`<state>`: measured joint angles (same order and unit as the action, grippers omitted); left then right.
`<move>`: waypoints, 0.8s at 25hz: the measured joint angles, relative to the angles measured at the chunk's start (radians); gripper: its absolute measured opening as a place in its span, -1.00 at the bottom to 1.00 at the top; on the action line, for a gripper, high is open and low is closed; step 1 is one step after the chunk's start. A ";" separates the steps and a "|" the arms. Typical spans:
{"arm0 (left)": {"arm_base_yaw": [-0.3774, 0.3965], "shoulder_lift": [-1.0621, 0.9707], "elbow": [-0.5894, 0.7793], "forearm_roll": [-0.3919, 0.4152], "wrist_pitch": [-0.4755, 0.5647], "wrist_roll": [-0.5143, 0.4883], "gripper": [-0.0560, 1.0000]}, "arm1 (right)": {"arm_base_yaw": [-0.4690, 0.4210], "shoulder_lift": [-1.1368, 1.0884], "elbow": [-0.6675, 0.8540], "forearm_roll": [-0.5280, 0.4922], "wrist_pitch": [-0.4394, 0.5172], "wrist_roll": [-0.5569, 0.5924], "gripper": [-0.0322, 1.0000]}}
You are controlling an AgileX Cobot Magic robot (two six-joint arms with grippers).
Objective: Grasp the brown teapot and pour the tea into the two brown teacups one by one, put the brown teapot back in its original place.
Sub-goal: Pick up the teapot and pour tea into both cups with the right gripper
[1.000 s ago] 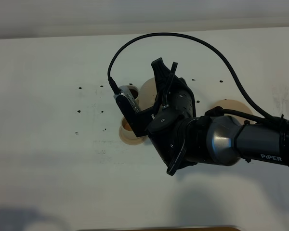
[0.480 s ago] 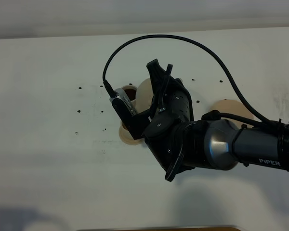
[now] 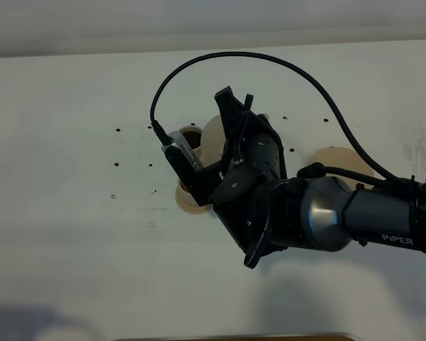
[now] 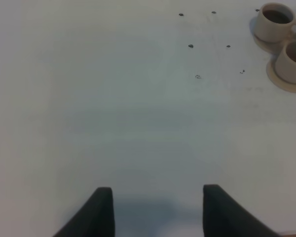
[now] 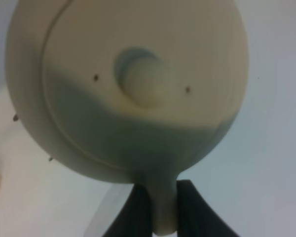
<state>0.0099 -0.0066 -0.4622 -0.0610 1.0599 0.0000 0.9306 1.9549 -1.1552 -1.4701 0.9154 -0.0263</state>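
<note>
My right gripper [image 5: 163, 215] is shut on the loop handle of the beige-tan teapot [image 5: 128, 84], which fills the right wrist view with its knobbed lid towards the camera. In the high view the teapot [image 3: 211, 135] hangs above the table, just right of the far teacup [image 3: 190, 133], which holds dark tea. The near teacup on its small saucer [image 3: 187, 202] is mostly hidden by the arm. Both cups show in the left wrist view, the far one [image 4: 276, 19] and the near one [image 4: 293, 61]. The wide saucer [image 3: 339, 155] lies bare to the right. My left gripper [image 4: 158, 212] is open and empty over bare table.
The right arm [image 3: 305, 213] and its black cable [image 3: 270, 60] reach across the middle of the white table. Small dark marks [image 3: 118, 131] dot the tabletop left of the cups. A tan edge [image 3: 234, 338] shows at the front.
The right arm has shifted a little to the left and towards the front with the teapot, bringing it closer to the far cup. Over the last half second it has barely moved.
</note>
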 joint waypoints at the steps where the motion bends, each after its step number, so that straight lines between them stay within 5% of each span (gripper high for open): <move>1: 0.000 0.000 0.000 0.000 0.000 0.000 0.01 | 0.000 0.000 0.000 0.000 0.000 -0.002 -0.76; 20: 0.000 0.000 0.000 0.000 0.000 0.000 0.01 | 0.006 0.042 0.000 -0.001 0.005 -0.004 -0.76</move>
<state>0.0099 -0.0066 -0.4622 -0.0610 1.0599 0.0000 0.9368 1.9967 -1.1552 -1.4708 0.9200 -0.0306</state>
